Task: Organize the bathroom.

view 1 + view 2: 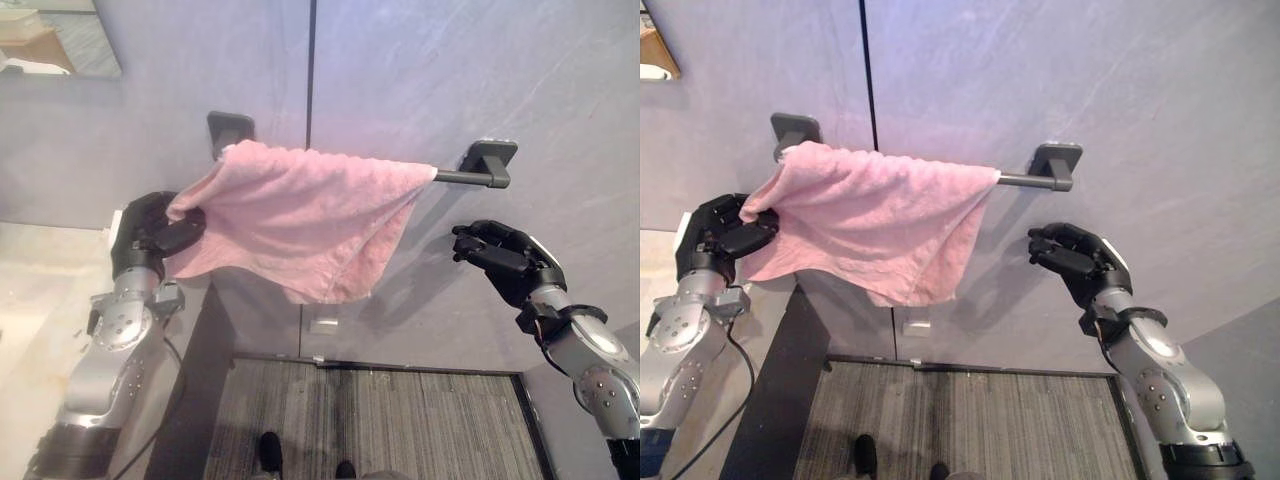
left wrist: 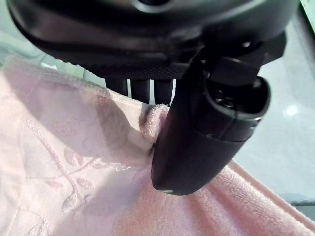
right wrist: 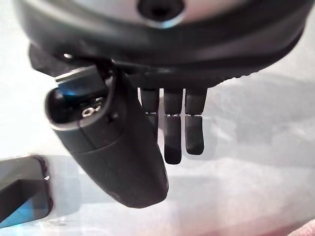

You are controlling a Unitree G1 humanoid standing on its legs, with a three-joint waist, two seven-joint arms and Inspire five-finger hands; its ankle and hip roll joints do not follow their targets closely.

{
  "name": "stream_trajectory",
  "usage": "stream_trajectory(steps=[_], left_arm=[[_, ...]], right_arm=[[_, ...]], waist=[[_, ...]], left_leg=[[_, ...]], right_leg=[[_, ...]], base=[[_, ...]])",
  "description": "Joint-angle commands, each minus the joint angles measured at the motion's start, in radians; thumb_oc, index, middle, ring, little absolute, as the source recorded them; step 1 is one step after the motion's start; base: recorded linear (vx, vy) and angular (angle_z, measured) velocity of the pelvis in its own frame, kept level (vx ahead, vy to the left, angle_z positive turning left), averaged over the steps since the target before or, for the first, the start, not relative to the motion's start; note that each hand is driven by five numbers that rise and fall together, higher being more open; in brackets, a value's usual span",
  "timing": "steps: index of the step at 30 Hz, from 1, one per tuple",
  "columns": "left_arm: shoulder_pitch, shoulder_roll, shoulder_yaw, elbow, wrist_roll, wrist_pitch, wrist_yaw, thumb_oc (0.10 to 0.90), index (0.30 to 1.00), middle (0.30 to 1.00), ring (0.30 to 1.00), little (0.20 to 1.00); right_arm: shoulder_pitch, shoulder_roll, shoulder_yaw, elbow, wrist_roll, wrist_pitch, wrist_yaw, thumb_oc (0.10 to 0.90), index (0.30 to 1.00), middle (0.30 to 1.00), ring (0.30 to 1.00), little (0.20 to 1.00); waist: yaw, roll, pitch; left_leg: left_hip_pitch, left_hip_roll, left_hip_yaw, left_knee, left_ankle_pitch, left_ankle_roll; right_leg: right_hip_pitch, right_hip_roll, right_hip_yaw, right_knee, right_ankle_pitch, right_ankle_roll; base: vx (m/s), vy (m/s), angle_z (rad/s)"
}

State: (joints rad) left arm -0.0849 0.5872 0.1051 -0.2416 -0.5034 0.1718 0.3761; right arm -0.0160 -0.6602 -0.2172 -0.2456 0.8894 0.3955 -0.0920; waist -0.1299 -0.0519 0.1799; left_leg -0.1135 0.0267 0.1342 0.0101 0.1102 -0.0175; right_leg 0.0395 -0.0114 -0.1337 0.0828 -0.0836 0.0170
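Pinching: left hand (image 1: 158, 232) grips pink towel (image 1: 300, 215) corner.
Right hand (image 1: 500, 255): relaxed, empty, at towel's 3 o'clock.
Towel bar (image 1: 465, 178) axis: 9-to-3.

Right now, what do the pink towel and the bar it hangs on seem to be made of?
The pink towel looks like soft terry cloth: a fuzzy, looped surface with a woven leaf pattern in the left wrist view, where the left hand pinches its edge. The towel bar seems to be metal with a matte dark grey finish; painted plastic cannot be ruled out.

Nubby pink terry towel (image 1: 300, 215), matt rail (image 1: 462, 178)
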Motion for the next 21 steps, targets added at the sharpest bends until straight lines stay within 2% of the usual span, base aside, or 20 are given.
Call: stream_trajectory(steps=[1,9,10,11,21], left_arm=[[-0.095,0.068,0.027,-0.006,0.063,-0.054,-0.086,0.400,0.300,0.300,0.300,0.300],[-0.117,0.105,-0.029,0.006,0.073,0.023,-0.198,0.400,0.300,0.300,0.300,0.300],[-0.124,0.112,-0.046,0.005,0.080,0.042,-0.220,0.400,0.300,0.300,0.300,0.300],[-0.129,0.118,-0.055,0.003,0.077,0.049,-0.224,0.400,0.300,0.300,0.300,0.300],[-0.164,0.127,-0.098,0.011,0.067,0.072,-0.224,0.400,0.300,0.300,0.300,0.300]], right_arm=[[-0.088,0.003,-0.062,-0.095,0.040,-0.148,0.030,0.400,0.300,0.300,0.300,0.300],[-0.084,-0.003,-0.074,-0.072,0.020,-0.160,-0.020,0.406,0.309,0.309,0.309,0.309],[-0.080,-0.006,-0.076,-0.066,0.025,-0.165,-0.043,0.558,0.538,0.538,0.538,0.538],[-0.078,-0.010,-0.078,-0.062,0.031,-0.167,-0.053,0.800,0.900,0.900,0.900,0.900],[-0.083,-0.011,-0.074,-0.043,0.044,-0.188,-0.072,0.800,0.900,0.900,0.900,0.900]], waist=[[-0.035,-0.041,-0.076],[-0.039,-0.046,-0.066],[-0.040,-0.047,-0.063],[-0.041,-0.048,-0.061],[-0.045,-0.044,-0.064]], left_leg=[[0.066,0.070,0.023,0.121,-0.115,-0.044],[0.071,0.072,0.031,0.113,-0.112,-0.043],[0.073,0.072,0.033,0.109,-0.111,-0.043],[0.073,0.071,0.034,0.107,-0.110,-0.042],[0.078,0.068,0.035,0.108,-0.115,-0.039]], right_leg=[[-0.022,-0.013,-0.007,-0.004,0.052,0.102],[-0.028,-0.014,-0.006,-0.005,0.056,0.110],[-0.030,-0.014,-0.005,-0.006,0.058,0.112],[-0.031,-0.014,-0.005,-0.005,0.059,0.113],[-0.025,-0.012,-0.002,-0.010,0.061,0.115]], base=[[0.00,0.000,0.00],[0.00,0.000,0.00],[-0.03,0.003,-0.01],[-0.04,0.000,-0.03],[0.00,-0.001,-0.01]])
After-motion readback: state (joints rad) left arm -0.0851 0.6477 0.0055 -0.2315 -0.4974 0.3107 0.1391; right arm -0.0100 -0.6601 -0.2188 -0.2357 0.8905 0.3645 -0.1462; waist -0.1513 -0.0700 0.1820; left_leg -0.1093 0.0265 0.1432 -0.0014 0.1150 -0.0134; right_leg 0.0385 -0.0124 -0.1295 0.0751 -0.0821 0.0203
